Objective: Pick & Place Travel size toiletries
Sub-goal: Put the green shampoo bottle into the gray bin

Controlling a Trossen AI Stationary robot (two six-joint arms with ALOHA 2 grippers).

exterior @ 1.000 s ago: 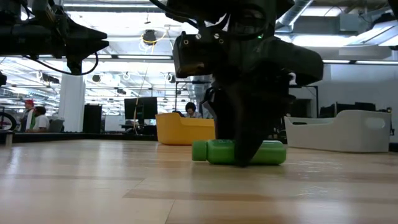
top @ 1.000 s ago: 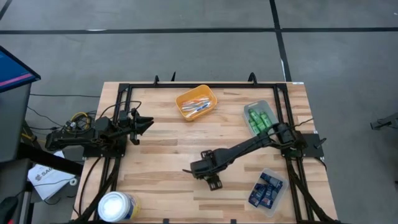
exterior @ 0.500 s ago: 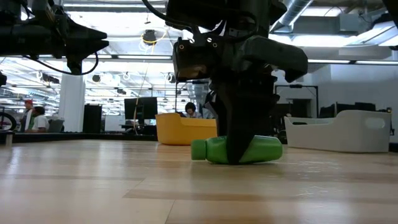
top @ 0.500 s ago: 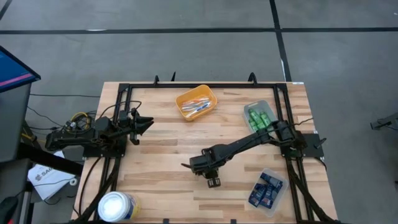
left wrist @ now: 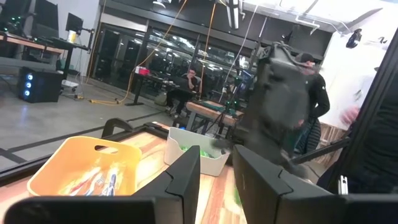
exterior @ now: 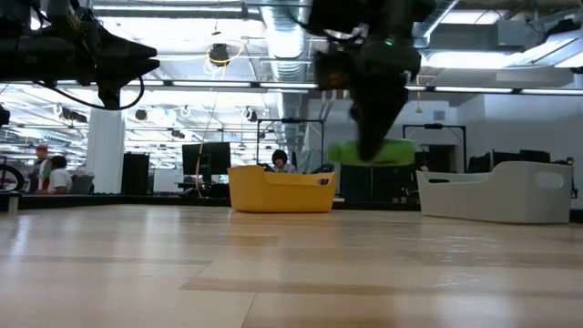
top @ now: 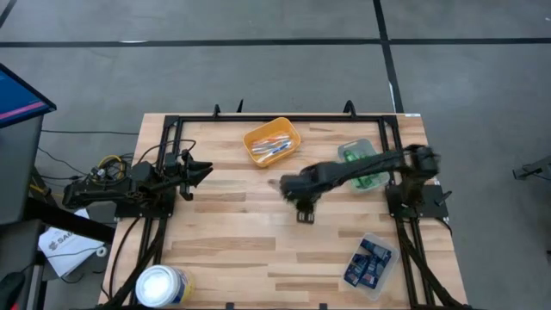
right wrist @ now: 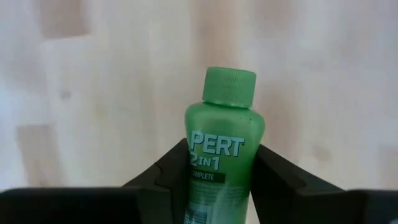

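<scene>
Over the wooden table (top: pixel 224 232), the green bottle (right wrist: pixel 219 149) that was lying on the boards a second ago is now riding in the air, pinched between my right gripper (top: pixel 303 207) fingers. I am carrying it toward the grey tray (top: pixel 360 152) of green bottles, while my left gripper (top: pixel 200 170) is waiting narrowly parted and empty at the left edge.

We see a bright green bottle (right wrist: pixel 222 151) with white lettering between dark fingers (right wrist: pixel 277 177). Beneath it, our pale wood tabletop (top: pixel 224 232); nearby, an orange tray (top: pixel 272 142).

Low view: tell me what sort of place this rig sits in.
Probably an open lab or workshop: exposed ceiling ducts, desks with monitors and people seated behind the wooden table, beside an orange tray.
</scene>
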